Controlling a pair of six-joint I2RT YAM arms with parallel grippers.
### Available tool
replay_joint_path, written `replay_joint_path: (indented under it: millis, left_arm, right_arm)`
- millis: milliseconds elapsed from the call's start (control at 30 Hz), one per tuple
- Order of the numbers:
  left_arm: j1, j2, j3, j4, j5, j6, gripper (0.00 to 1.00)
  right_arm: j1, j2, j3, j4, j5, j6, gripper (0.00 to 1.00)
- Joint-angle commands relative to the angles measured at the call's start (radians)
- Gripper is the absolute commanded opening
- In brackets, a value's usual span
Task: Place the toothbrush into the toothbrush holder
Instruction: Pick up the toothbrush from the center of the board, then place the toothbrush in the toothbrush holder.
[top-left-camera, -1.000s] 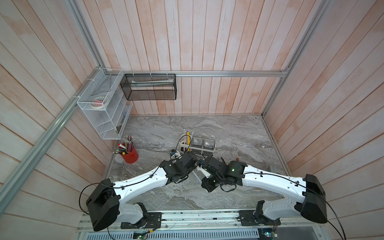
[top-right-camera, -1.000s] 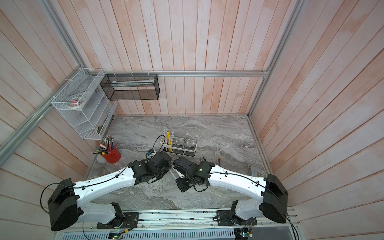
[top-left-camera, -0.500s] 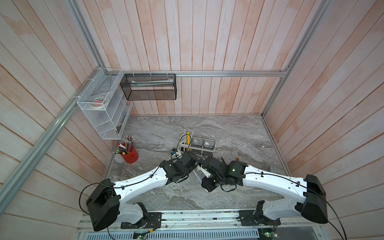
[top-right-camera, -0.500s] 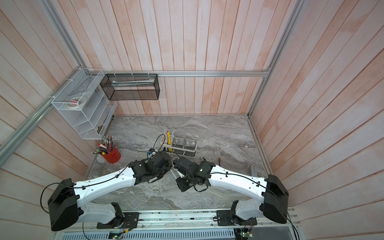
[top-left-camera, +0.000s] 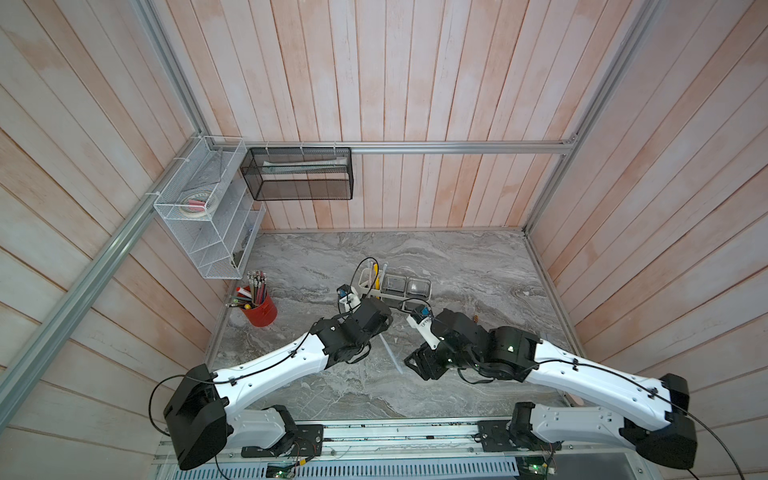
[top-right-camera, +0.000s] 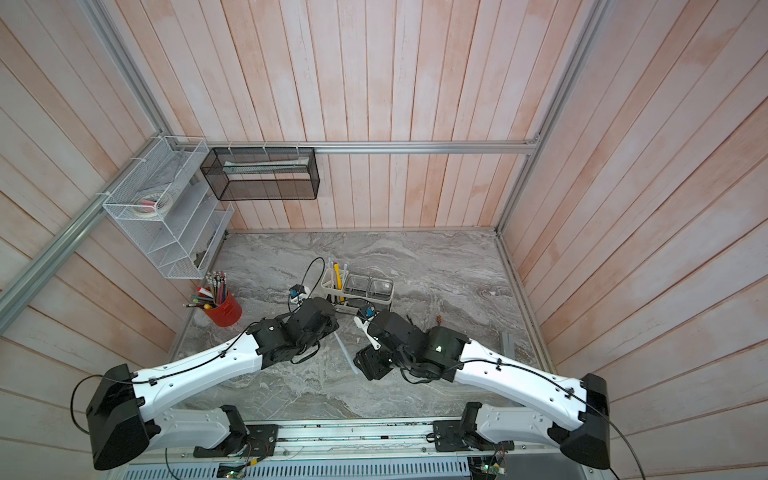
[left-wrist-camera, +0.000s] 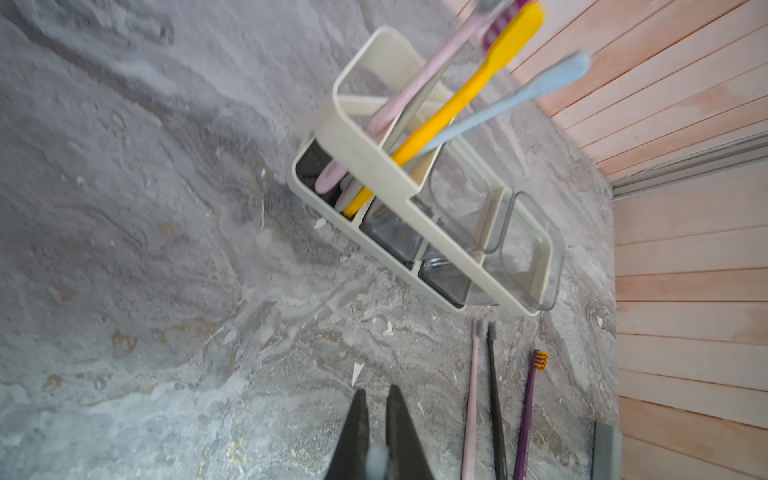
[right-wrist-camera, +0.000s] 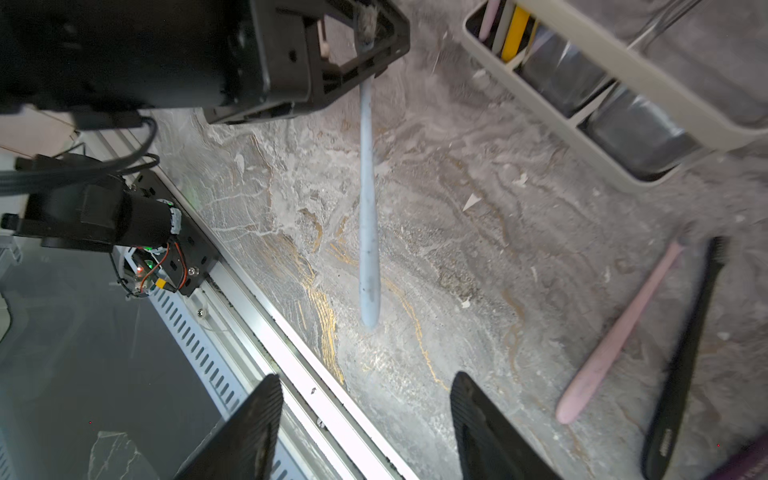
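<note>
Black toothbrush (right-wrist-camera: 685, 353) (lettering unreadable) lies beside holder (left-wrist-camera: 365, 162).

No legible text or labels.

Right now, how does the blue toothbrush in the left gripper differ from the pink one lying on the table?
The blue toothbrush is clamped by its head end in the left gripper; the pink toothbrush lies ungripped. The blue toothbrush slants handle-down towards the table; the pink toothbrush lies flat on it. Both are outside the toothbrush holder.
</note>
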Motion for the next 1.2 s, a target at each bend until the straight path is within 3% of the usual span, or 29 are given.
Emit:
replay_joint_path:
  millis: [0,267,433,533,633,867,1167]
  left_arm:
    - [0.004,-0.070,0.065,0.027,-0.167,0.219,0.00]
    - [0.004,-0.206,0.021,0.429,-0.343,0.745,0.00]
    - [0.006,-0.184,-0.008,0.710,-0.368,1.098,0.00]
    - [0.020,-0.144,-0.018,0.834,-0.349,1.228,0.00]
    - [0.063,-0.106,-0.029,0.898,-0.321,1.266,0.00]
    - [0.183,-0.053,-0.053,0.944,-0.187,1.184,0.00]
    - [0.240,0.043,-0.131,1.152,-0.122,1.137,0.00]
  right_arm:
    - [-0.008,-0.078,-0.011,0.013,0.084,-0.018,0.68]
    - [-0.010,-0.204,-0.081,0.065,0.130,-0.020,0.81]
    - [-0.011,-0.239,-0.107,0.078,0.158,-0.023,0.95]
    - [-0.011,-0.251,-0.120,0.093,0.171,-0.029,0.98]
    - [-0.011,-0.256,-0.122,0.100,0.189,-0.038,0.98]
    - [-0.017,-0.285,-0.141,0.128,0.236,-0.072,0.98]
    - [-0.057,-0.297,-0.207,0.229,0.210,-0.116,0.98]
